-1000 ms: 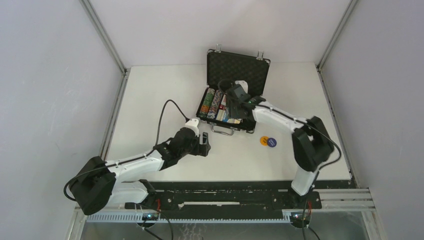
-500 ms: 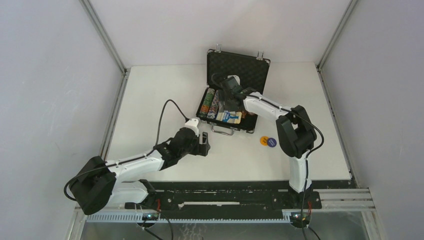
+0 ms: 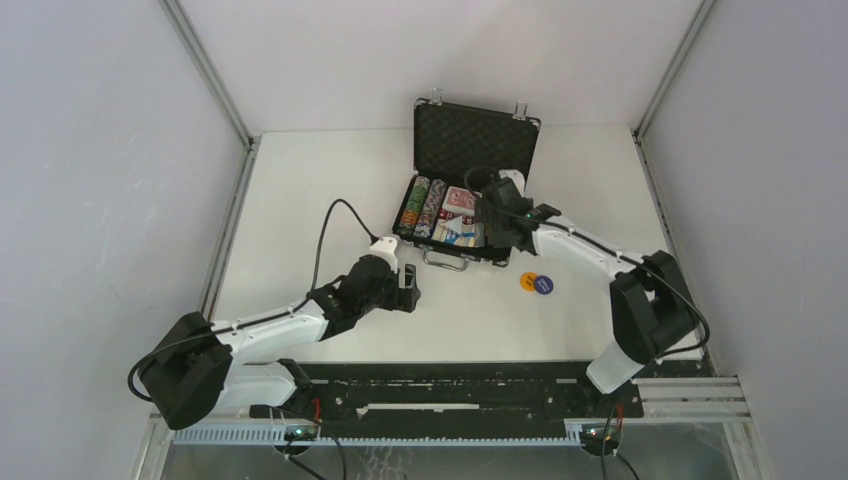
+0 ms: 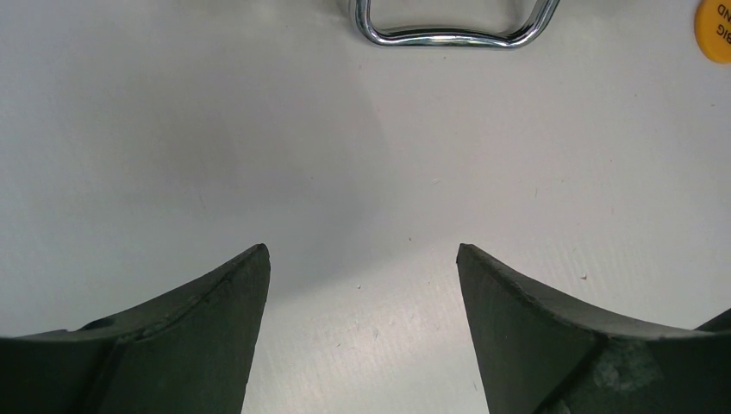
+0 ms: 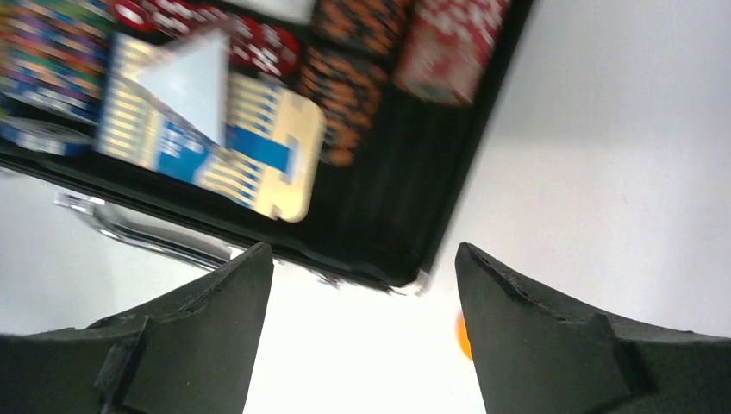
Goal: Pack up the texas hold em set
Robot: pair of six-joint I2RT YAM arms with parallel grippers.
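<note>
The black briefcase (image 3: 440, 252) stands open at the table's middle back, its foam-lined lid (image 3: 474, 133) upright. Inside lie rows of poker chips (image 3: 424, 206), red-backed cards (image 3: 461, 199) and a blue-boxed deck (image 3: 459, 233) with a pale triangle piece (image 5: 185, 80) on it. An orange button (image 3: 527, 281) and a blue button (image 3: 543, 285) lie on the table by its front right corner. My right gripper (image 3: 497, 228) is open and empty over the case's right front corner (image 5: 405, 274). My left gripper (image 3: 409, 287) is open and empty, low over the table in front of the silver handle (image 4: 448, 26).
The orange button's edge (image 4: 714, 30) shows at the top right of the left wrist view. Metal frame posts and grey walls bound the table (image 3: 300, 200) on left, right and back. The left arm's black cable (image 3: 330, 225) arcs over the table left of the case.
My right gripper has swung from over the case's left-middle interior back toward the case's right front corner. The red-backed cards now show uncovered. The left arm has not moved.
</note>
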